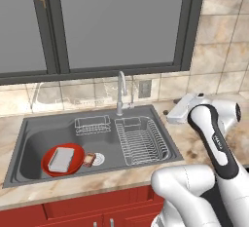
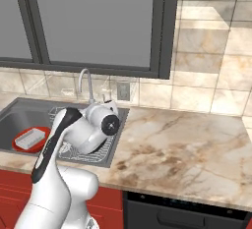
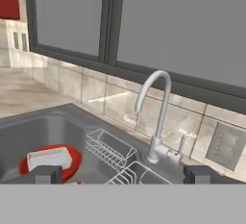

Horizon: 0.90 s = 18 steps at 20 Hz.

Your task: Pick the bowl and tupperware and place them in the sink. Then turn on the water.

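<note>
You have the red bowl (image 1: 61, 161) already lying in the left basin of the sink (image 1: 29, 138), with the grey tupperware (image 1: 62, 159) resting inside it, so what remains is the water. Your end effector (image 3: 122, 174) is spread wide and carries nothing, hovering over the rack side and facing the faucet (image 3: 156, 117), whose spout shows no stream. The small lever (image 3: 181, 146) at the faucet base is thin and sits close to the neck, so a slightly off approach could strike the neck or slide past the lever, leaving the tap off.
</note>
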{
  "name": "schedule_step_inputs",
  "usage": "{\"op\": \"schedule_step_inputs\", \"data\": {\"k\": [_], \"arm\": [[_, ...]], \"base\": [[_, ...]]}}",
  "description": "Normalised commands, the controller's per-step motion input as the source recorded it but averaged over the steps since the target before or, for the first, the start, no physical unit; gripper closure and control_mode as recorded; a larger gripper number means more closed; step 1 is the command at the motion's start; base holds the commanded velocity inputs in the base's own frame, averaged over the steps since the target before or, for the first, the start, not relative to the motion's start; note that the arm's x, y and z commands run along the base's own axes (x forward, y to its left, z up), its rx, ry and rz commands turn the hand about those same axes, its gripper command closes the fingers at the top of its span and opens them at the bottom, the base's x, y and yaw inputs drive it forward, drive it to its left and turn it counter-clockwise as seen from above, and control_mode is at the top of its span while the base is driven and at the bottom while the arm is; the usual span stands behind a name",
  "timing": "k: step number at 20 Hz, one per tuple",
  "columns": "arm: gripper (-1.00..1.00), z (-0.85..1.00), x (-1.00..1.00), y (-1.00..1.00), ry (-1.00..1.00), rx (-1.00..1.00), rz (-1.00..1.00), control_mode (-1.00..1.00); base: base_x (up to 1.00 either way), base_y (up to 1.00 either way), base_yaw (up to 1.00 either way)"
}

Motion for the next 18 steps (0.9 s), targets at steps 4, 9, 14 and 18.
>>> {"op": "schedule_step_inputs", "data": {"k": [4, 9, 14, 18], "arm": [[-1.00, -0.32, 0.26, 0.00, -0.05, 0.12, -0.04, -1.00], [-1.00, -0.24, 0.25, 0.00, -0.03, 0.16, -0.02, -1.00], [-1.00, -0.13, 0.37, 0.00, -0.01, 0.15, 0.00, -1.00], [-1.00, -0.16, 0.29, 0.00, 0.00, 0.17, 0.00, -1.00]], "base": [[0.00, 0.00, 0.00], [0.00, 0.00, 0.00], [0.00, 0.00, 0.00], [0.00, 0.00, 0.00]]}}
